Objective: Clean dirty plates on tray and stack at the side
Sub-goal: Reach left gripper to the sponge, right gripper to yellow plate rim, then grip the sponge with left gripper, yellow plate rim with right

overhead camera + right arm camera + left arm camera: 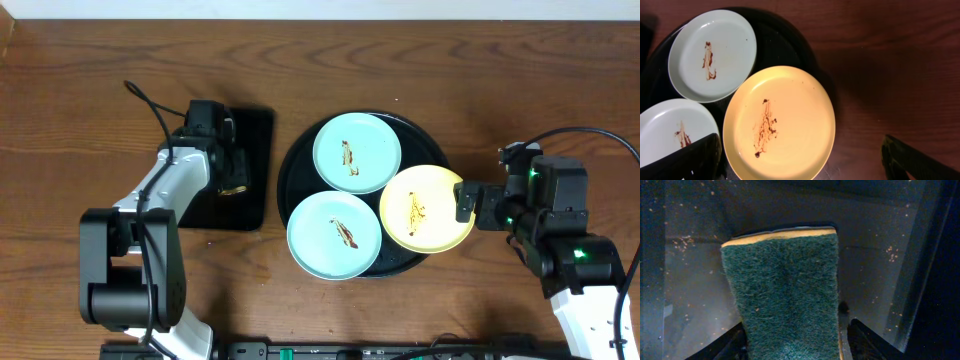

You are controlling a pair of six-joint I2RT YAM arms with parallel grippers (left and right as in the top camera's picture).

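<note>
Three plates lie on the round black tray (pixel 300 165), each with a brown smear. One aqua plate (pixel 357 152) is at the back, one aqua plate (pixel 335 235) at the front left, and the yellow plate (pixel 427 208) at the right. In the right wrist view the yellow plate (pixel 785 105) lies between my open right gripper's fingers (pixel 801 140), with both aqua plates (pixel 712 52) (pixel 670 127) and the tray (pixel 775 45) to the left. My right gripper (pixel 463 200) is at the yellow plate's right edge. My left gripper (pixel 232 175) is open, its fingers (pixel 797 326) on either side of a green sponge (pixel 785 290).
The sponge, with its yellow backing, lies in a smaller rectangular black tray (pixel 255 130) left of the round tray; its speckled floor (pixel 690 280) shows in the left wrist view. Bare wooden table (pixel 470 80) surrounds both trays. The right arm's cable (pixel 590 132) loops at the far right.
</note>
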